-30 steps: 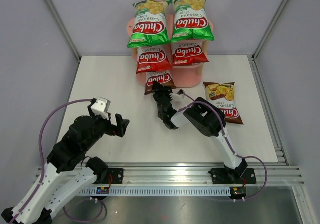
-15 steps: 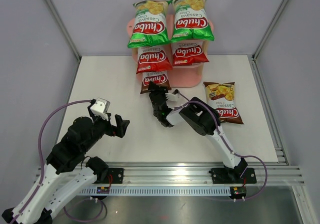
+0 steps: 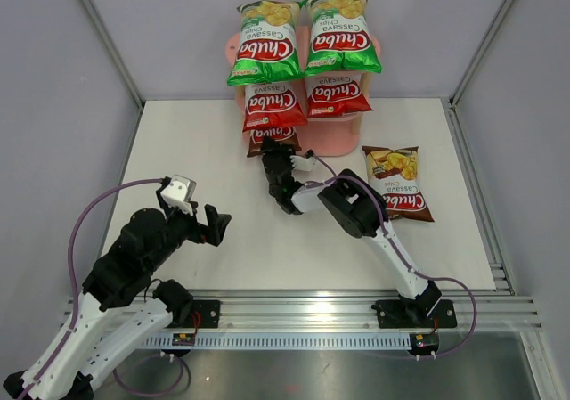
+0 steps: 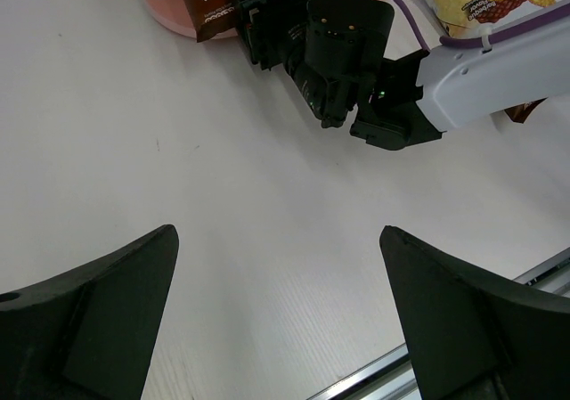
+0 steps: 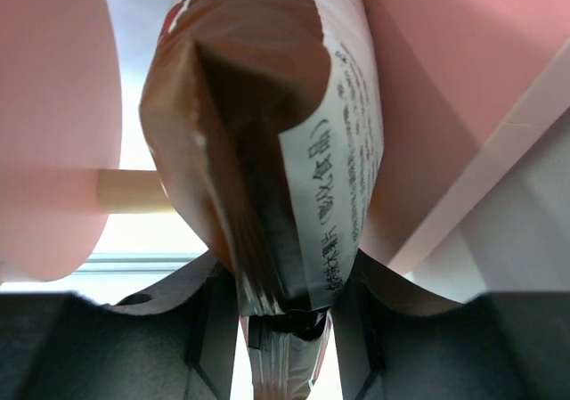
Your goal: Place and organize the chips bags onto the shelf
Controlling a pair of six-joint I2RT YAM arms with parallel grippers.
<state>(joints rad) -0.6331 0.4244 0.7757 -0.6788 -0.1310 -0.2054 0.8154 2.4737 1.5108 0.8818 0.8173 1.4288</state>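
The pink shelf point(image 3: 338, 137) stands at the table's back. Two green bags point(image 3: 264, 44) point(image 3: 341, 35) lie on its top board and two red bags point(image 3: 273, 104) point(image 3: 337, 93) on the middle one. My right gripper point(image 3: 277, 161) is part open on a dark brown bag point(image 3: 272, 137) by its end seam and holds it part way into the left of the bottom tier; the right wrist view shows the bag point(image 5: 267, 142) between pink boards point(image 5: 445, 70). A second brown bag point(image 3: 397, 180) lies flat on the table right of the shelf. My left gripper point(image 3: 216, 224) is open and empty, near the front left.
The right arm point(image 3: 356, 206) stretches across the table's middle towards the shelf and also shows in the left wrist view point(image 4: 356, 53). Grey walls with metal posts close in the sides. A metal rail point(image 3: 312, 315) runs along the near edge.
My right gripper has moved away from me towards the shelf, pushing the brown bag further under the red bag into the bottom tier. The left arm has not moved.
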